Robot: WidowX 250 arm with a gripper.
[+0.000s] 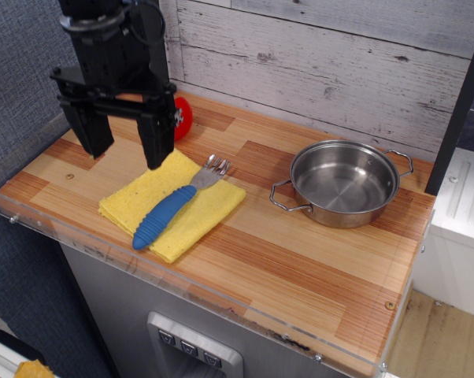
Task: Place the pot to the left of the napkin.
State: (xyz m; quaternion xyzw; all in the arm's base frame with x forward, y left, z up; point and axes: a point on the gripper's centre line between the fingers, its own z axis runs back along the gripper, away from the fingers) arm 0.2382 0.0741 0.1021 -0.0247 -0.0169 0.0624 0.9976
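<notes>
The shiny steel pot [345,182] with two wire loop handles stands upright and empty on the right part of the wooden counter. The yellow napkin [174,204] lies on the left part, with a blue-handled metal fork [172,204] lying across it. My black gripper [125,153] hangs open and empty above the counter at the napkin's far left corner, its fingers [155,142] wide apart. It is far from the pot.
A red round object [183,117] sits behind the gripper near the plank wall. A clear acrylic guard [190,295] runs along the counter's front edge. Bare wood lies left of the napkin and between napkin and pot.
</notes>
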